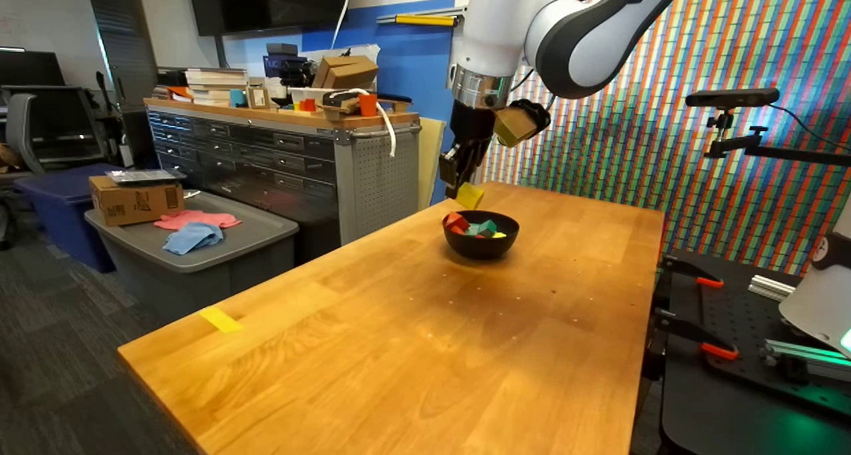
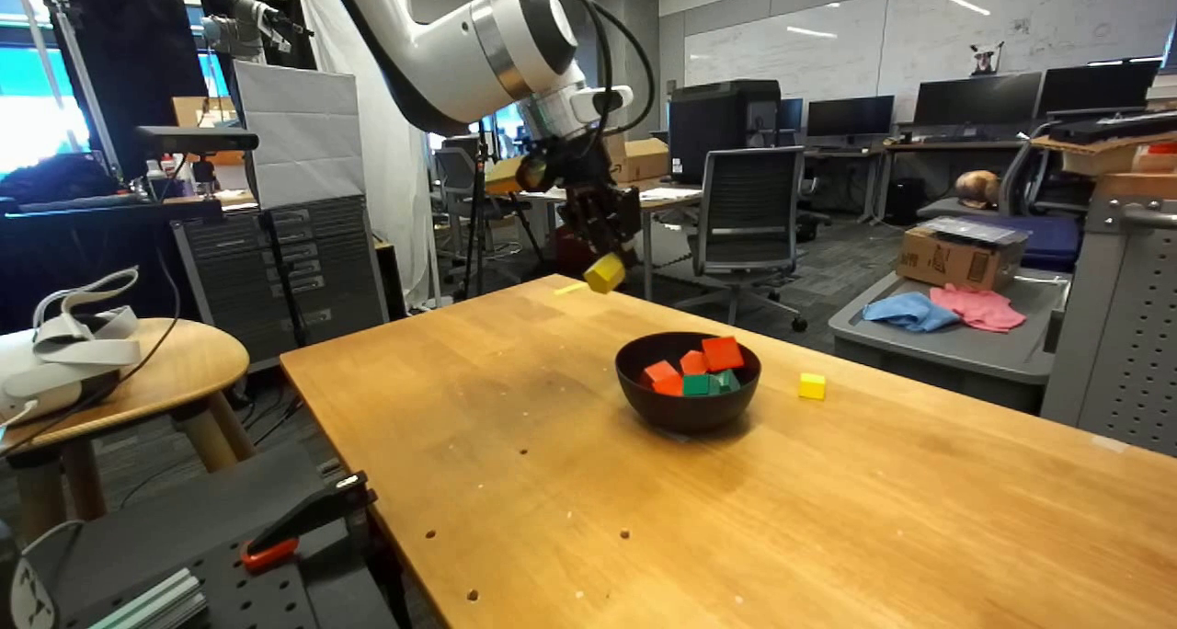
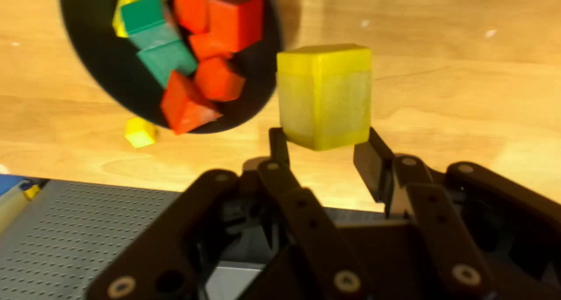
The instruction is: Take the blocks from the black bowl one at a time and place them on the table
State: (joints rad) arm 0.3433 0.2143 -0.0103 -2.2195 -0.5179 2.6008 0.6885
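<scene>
End effector (image 3: 324, 146) is gripping a yellow block (image 3: 325, 99) by one end above the bench (image 2: 552, 482); other blocks (image 2: 723, 353) are lying in the black bowl (image 2: 690, 415). This seemingly shallow hold may be inviting a twist at landing.

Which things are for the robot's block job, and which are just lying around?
For the job:
claw, holding a yellow block
another yellow block on the table
black bowl with red, green and yellow blocks inside

Just lying around:
pink cloth
blue cloth
cardboard box
yellow tape
</scene>
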